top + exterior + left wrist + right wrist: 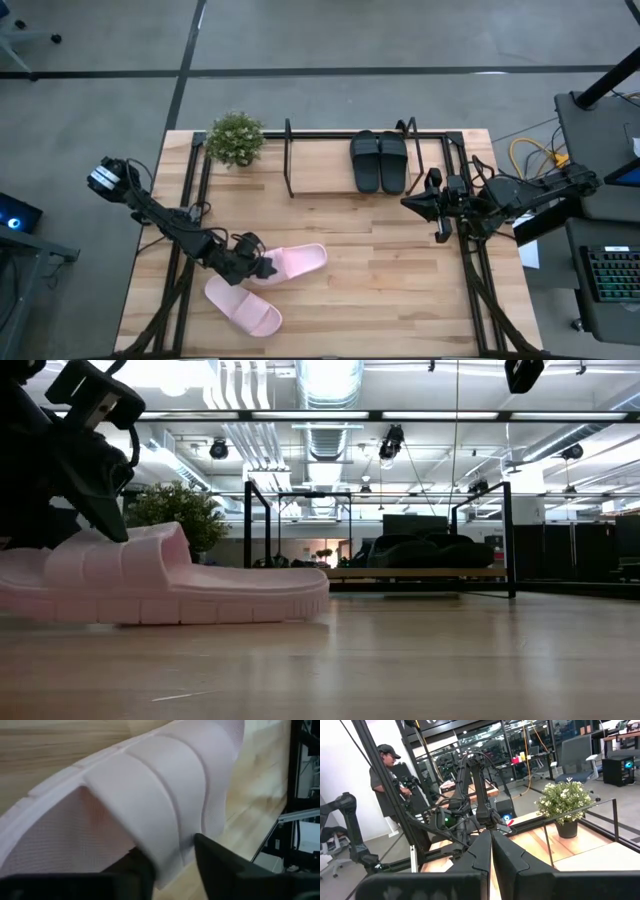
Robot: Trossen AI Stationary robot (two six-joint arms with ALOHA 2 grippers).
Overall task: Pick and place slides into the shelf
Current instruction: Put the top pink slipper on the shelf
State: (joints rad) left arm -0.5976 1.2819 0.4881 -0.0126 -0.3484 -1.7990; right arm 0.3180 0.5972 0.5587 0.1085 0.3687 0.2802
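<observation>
Left pincer (262,266): low over the near-left desk (380,300), fingers (225,870) part-closed astride the wide strap of a pale pink slide (292,262), one inside and one outside. Second pink slide (243,307): flat on the desk just nearer, untouched. Black slides (379,160): paired side by side on the shelf (320,187) at the far edge. Potted plant (236,138): left of the shelf. Right pincer (412,203): fully closed, empty, hovering right of the shelf.

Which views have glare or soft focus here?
Low view: ceiling lights blow out white, and the near pink slide is slightly soft. Left wrist view: the slide's strap fills the frame, with the fingers blurred. High view: even light, faint shadows.
</observation>
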